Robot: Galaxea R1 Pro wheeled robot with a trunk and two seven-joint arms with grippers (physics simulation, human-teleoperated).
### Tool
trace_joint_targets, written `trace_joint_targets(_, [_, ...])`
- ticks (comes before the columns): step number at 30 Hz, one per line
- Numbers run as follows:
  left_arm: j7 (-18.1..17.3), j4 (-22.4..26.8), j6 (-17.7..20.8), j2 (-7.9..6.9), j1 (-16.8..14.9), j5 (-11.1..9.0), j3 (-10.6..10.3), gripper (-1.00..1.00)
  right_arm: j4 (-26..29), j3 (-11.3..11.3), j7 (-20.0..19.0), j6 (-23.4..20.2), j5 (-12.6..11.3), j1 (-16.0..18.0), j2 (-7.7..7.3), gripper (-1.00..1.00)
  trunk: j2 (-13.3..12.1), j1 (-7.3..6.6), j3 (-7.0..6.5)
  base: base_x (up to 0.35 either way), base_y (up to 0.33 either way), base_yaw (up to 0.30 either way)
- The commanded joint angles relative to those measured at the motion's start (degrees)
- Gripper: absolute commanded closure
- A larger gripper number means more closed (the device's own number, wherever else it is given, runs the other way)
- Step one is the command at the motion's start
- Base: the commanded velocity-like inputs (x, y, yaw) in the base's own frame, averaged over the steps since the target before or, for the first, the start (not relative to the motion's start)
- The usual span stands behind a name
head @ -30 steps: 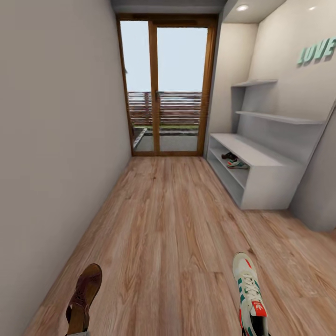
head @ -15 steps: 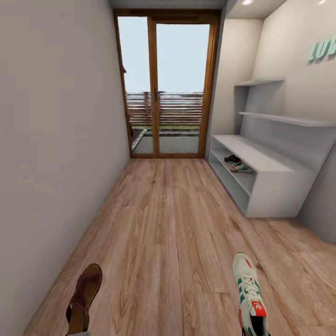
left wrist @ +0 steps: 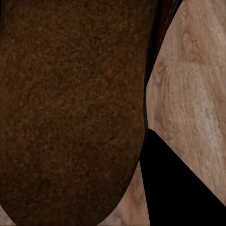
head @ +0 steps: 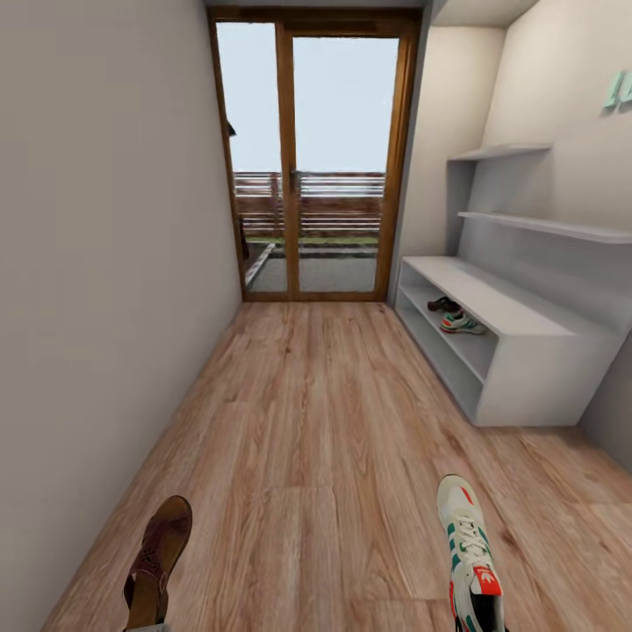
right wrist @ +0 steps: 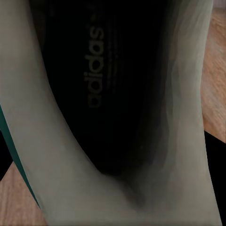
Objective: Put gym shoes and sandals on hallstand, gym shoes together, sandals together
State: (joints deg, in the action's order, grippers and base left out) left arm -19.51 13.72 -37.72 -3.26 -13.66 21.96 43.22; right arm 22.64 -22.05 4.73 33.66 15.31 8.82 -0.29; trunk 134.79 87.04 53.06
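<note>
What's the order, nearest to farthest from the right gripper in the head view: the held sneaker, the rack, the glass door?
1. Sneaker, at the right gripper, bottom right; the gripper itself is hidden.
2. Rack, ahead against the right wall.
3. Glass door, at the corridor's far end.

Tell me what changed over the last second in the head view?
The view has advanced down the corridor: the hallstand and glass door look nearer, so the robot moved, not they. The carried sandal and gym shoe kept their places in the picture. One sandal and one gym shoe stay on the hallstand's shelf under the bench top.
</note>
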Motion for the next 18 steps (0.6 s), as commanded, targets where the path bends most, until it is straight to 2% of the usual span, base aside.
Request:
trace_joint_targets(1, [-0.36, -0.01, -0.16, 0.01, -0.05, 0.36, 0.53, 1.0, -0.06, -0.26, 0.28, 0.18, 0.6, 0.05, 0.02, 1.0, 0.02, 0.02, 0.05, 0.337, 0.0, 0.0])
trace_joint_targets(18, [-0.36, -0.01, -0.16, 0.01, -0.05, 0.36, 0.5, 1.0, -0.06, -0.2, 0.28, 0.18, 0.6, 0.05, 0.02, 1.0, 0.02, 0.02, 0.05, 0.337, 0.0, 0.0])
